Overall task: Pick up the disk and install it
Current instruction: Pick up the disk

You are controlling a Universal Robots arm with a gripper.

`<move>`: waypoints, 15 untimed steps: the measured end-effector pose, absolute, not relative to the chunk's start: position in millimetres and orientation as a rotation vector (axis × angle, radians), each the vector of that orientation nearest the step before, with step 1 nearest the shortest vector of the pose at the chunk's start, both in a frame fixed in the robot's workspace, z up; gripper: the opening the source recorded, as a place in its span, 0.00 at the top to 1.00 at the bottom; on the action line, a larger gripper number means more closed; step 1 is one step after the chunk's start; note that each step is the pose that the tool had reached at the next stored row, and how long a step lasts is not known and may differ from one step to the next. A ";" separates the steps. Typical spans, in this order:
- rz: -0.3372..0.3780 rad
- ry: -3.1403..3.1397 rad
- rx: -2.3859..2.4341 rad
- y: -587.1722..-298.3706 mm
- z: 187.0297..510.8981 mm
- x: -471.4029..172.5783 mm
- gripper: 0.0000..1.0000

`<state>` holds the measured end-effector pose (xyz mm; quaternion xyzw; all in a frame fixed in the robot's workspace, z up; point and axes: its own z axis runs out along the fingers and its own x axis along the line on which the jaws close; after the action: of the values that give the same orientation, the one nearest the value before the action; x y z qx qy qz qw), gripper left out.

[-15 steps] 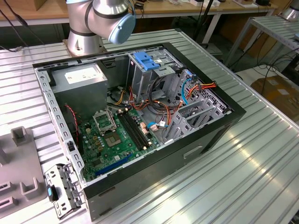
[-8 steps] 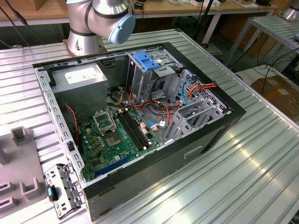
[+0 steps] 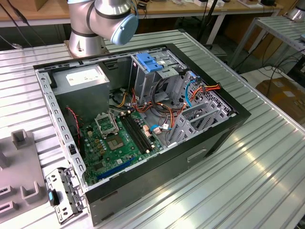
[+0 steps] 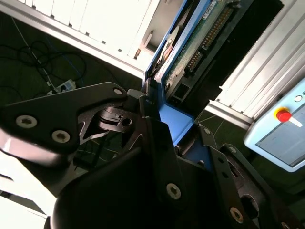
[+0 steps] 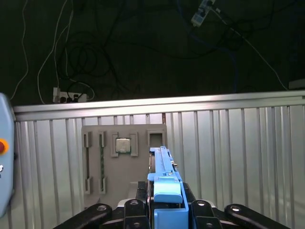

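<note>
My gripper [image 5: 167, 212] is shut on the disk [image 5: 162, 164], which I see edge-on in the first wrist view, its bright blue end tab [image 5: 167, 191] clamped between the black fingers. In the second wrist view the disk [image 4: 190, 45] shows its green circuit-board side inside blue carrier rails, and the gripper [image 4: 169, 129] grips its blue end. The disk hangs in the air above the ribbed metal table [image 5: 238, 157], apart from it.
The open computer case [image 3: 224, 138] lies on the table, with a light-blue latch plate [image 3: 150, 62] on its drive cage and orange and blue cables inside. A grey fixture tray [image 5: 143, 176] holds a processor chip [image 5: 123, 145]. A pendant with a red button [image 4: 283, 115] hangs nearby.
</note>
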<state>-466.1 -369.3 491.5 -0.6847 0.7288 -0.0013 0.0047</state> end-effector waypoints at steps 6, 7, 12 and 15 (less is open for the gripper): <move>-0.004 2.283 -2.145 -369.3 501.1 -466.1 0.63; -0.004 2.283 -2.145 -369.3 503.1 -466.1 0.63; -0.004 2.283 -2.145 -369.3 511.6 -466.1 0.63; -0.004 2.283 -2.145 -369.3 516.1 -466.1 0.63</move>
<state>-466.1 -369.3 516.1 -0.6848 0.7288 -0.0011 0.0045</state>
